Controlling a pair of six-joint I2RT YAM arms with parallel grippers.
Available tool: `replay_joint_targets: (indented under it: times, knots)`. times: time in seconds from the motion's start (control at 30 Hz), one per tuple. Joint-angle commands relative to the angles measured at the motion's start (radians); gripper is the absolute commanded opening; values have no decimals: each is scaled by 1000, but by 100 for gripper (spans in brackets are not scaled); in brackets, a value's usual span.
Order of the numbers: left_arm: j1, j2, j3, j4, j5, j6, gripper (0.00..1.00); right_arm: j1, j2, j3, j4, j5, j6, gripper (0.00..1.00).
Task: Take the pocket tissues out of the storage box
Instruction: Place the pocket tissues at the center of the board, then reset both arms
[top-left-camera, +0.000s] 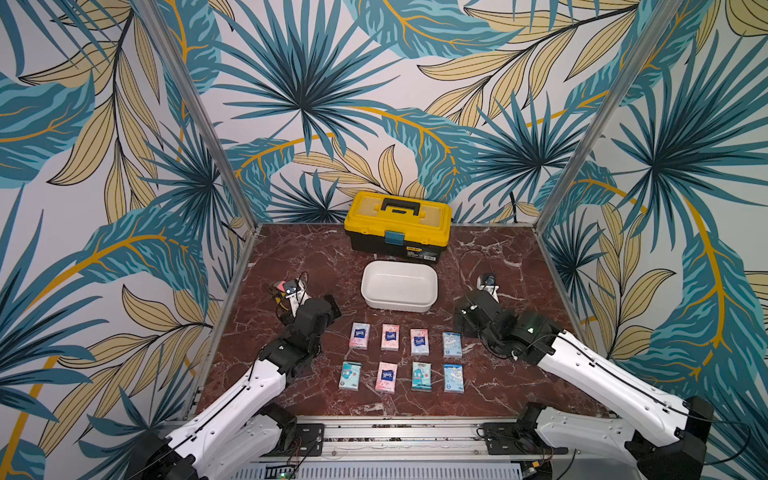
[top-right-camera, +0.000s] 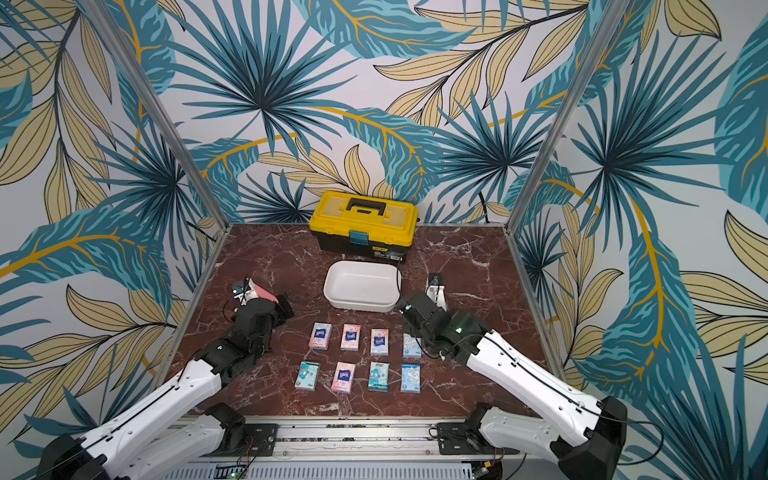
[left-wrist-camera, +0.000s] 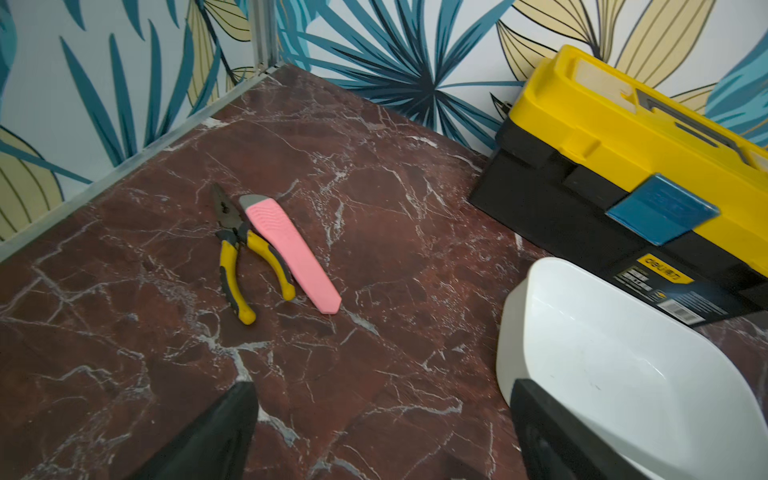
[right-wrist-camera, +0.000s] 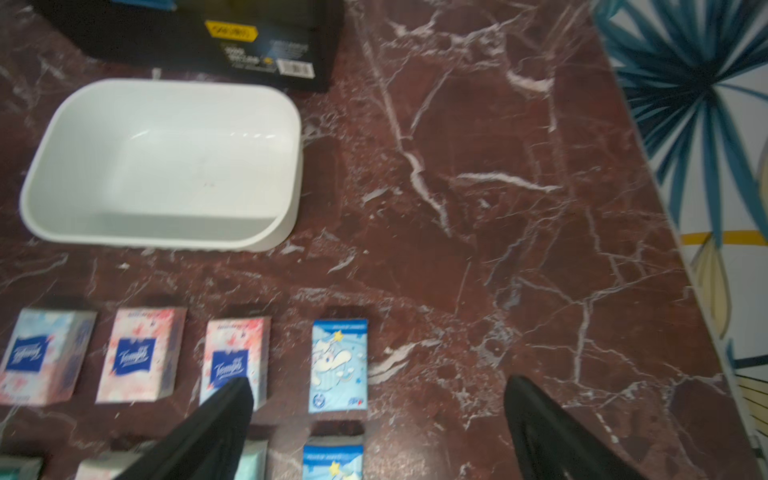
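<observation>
The white storage box (top-left-camera: 398, 306) (top-right-camera: 360, 306) stands mid-table with nothing in it; its bare inside shows in the right wrist view (right-wrist-camera: 286, 226) and in the left wrist view (left-wrist-camera: 513, 328). Several pocket tissues (top-left-camera: 390, 337) (top-right-camera: 350, 337), pink, light blue and teal, lie flat in two rows on the marble in front of it. My left gripper (top-left-camera: 332, 306) (left-wrist-camera: 382, 388) is open over bare marble to the left of the box. My right gripper (top-left-camera: 460, 318) (right-wrist-camera: 378, 384) is open and holds nothing, above the right end of the rows by a light blue packet (right-wrist-camera: 338, 365).
A yellow-lidded black toolbox (top-left-camera: 397, 226) stands behind the box against the back wall. Pliers (left-wrist-camera: 237, 257) and a pink flat tool (left-wrist-camera: 291, 253) lie at the left. Metal-framed patterned walls close in the table on three sides.
</observation>
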Motion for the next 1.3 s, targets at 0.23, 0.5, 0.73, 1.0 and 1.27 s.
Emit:
replay_joint_targets:
  times: [0.23,0.5,0.73,1.0,1.27]
  knots:
    - [174,39,38,82,70,25,100,-257,-151,-121,143,136,-248,99]
    - [198,46,-18,185,75,84,100,-460,-209,-335,469,57,-378,99]
    - [201,53,-46,264,80,196,100,-595,-104,-500,857,-43,-489,99]
    - [204,50,-59,312,49,307,100,-631,131,-616,1375,-219,-606,99]
    - [205,46,-72,311,15,358,100,-668,277,-653,1669,-407,-658,99]
